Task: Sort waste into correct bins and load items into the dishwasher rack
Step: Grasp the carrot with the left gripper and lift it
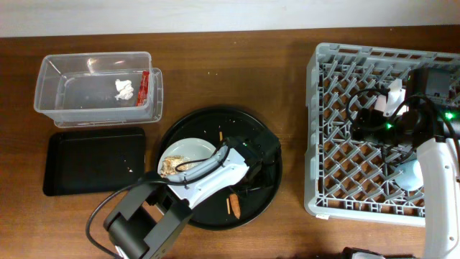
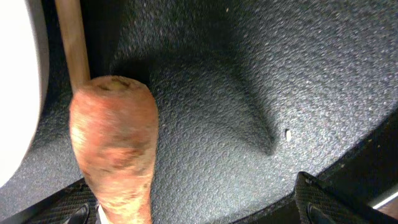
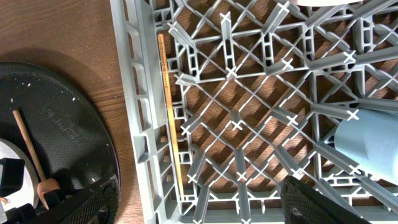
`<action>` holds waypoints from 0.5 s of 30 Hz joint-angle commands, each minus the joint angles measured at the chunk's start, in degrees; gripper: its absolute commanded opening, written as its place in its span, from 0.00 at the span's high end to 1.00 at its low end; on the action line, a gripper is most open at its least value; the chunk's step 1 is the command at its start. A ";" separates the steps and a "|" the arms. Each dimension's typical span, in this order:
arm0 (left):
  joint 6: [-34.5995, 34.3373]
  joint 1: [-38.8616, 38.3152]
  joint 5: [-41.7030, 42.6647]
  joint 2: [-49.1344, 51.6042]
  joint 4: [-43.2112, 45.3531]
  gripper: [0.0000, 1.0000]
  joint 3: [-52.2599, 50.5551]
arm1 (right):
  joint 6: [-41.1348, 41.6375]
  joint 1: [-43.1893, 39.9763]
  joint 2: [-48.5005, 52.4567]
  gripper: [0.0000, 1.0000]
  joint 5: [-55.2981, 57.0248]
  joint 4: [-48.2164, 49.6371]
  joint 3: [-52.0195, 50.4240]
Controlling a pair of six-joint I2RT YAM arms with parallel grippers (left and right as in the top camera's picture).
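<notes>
The orange carrot piece (image 2: 115, 143) lies on the round black tray (image 1: 215, 122), close to my open left gripper's (image 2: 193, 205) left finger and between the jaws. In the overhead view the carrot piece (image 1: 233, 205) lies beside the left gripper (image 1: 249, 187). The pale plate (image 1: 192, 150) holds beige food scraps (image 1: 172, 167). The tissue (image 1: 124, 88) and red wrapper (image 1: 144, 88) lie in the clear tub (image 1: 50, 93). The black rectangular tray (image 1: 93, 160) holds a few crumbs. My right gripper (image 3: 199, 208) is open and empty over the grey rack (image 1: 323, 129). The light-blue cup (image 3: 367, 143) lies in the rack.
One chopstick (image 2: 73, 43) lies on the round tray next to the carrot piece and plate. Another chopstick (image 3: 168, 112) lies inside the rack along its left wall. A white object (image 1: 394, 97) in the rack is partly hidden by the right arm.
</notes>
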 commanded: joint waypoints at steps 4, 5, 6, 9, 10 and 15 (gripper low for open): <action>-0.02 0.00 -1.51 4.98 1.22 0.11 -0.74 | -0.63 -0.15 0.13 0.18 -0.57 -0.22 0.70; -0.02 0.00 -1.60 4.98 1.25 0.11 -0.74 | -0.63 -0.15 0.13 0.18 -0.57 -0.22 0.70; -0.02 0.00 -1.60 4.98 1.20 0.27 -0.74 | -0.63 -0.15 0.13 0.18 -0.57 -0.22 0.70; -0.02 0.00 -1.55 4.98 0.61 0.49 -0.74 | -0.63 -0.15 0.13 0.18 -0.57 -0.20 0.70; -0.02 0.00 -1.57 4.98 0.61 0.55 -0.74 | -0.63 -0.15 0.13 0.18 -0.57 -0.22 0.70; 4.22 0.11 -1.64 4.55 0.33 0.74 -0.66 | -0.63 -0.15 0.13 0.18 -0.57 -0.22 0.70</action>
